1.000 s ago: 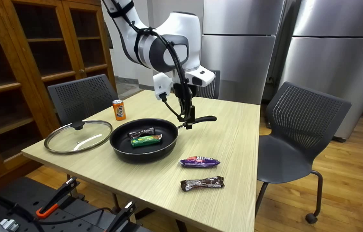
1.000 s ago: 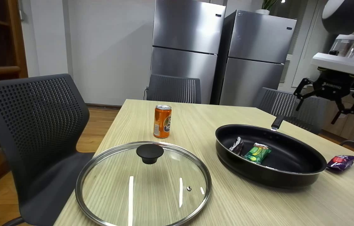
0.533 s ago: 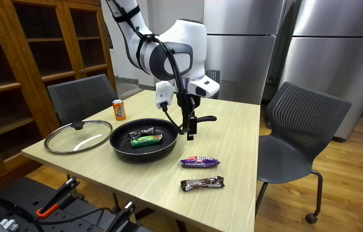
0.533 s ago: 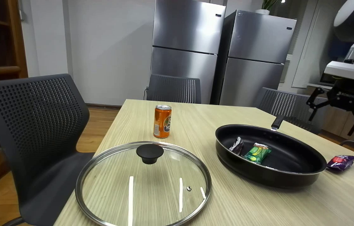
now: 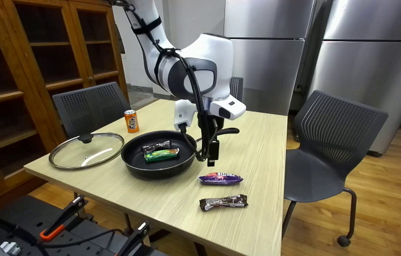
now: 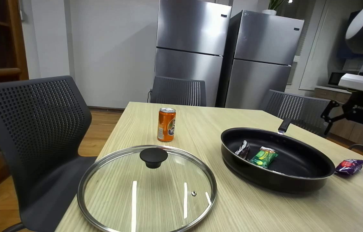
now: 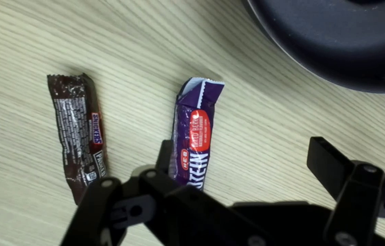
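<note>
In an exterior view, a green-wrapped bar and dark-wrapped bar already sit mid-frame inside the frying pan. In the wrist view, two remain outside: purple protein bar, centre; Snickers bar, left. The released pincer is empty.

Purple wrapper, black pan

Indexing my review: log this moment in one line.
end effector: open, empty; purple bar: on table; pan: green bar, dark bar inside; lid: off pan
</note>
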Available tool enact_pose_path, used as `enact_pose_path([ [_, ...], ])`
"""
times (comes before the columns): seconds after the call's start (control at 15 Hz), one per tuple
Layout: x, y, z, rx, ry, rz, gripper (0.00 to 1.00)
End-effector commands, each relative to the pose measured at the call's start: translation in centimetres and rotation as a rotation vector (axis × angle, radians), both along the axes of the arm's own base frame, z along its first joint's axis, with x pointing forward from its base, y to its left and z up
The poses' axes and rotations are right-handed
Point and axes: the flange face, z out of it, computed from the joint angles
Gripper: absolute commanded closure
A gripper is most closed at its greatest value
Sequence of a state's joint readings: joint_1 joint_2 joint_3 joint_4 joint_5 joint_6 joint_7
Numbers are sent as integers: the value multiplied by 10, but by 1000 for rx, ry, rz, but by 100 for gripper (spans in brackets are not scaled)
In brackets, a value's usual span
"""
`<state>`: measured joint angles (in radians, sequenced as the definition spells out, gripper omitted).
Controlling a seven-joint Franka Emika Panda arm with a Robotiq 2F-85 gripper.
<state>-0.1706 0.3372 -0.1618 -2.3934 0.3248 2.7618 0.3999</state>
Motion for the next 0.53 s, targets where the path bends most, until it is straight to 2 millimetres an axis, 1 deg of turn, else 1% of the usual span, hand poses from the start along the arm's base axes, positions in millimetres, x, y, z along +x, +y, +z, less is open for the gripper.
enact_pose_path([
  [0.0, 0, -10, -12, 11, 34, 6, 0],
  [0.47, -6, -24, -37, 6, 105, -11, 0],
])
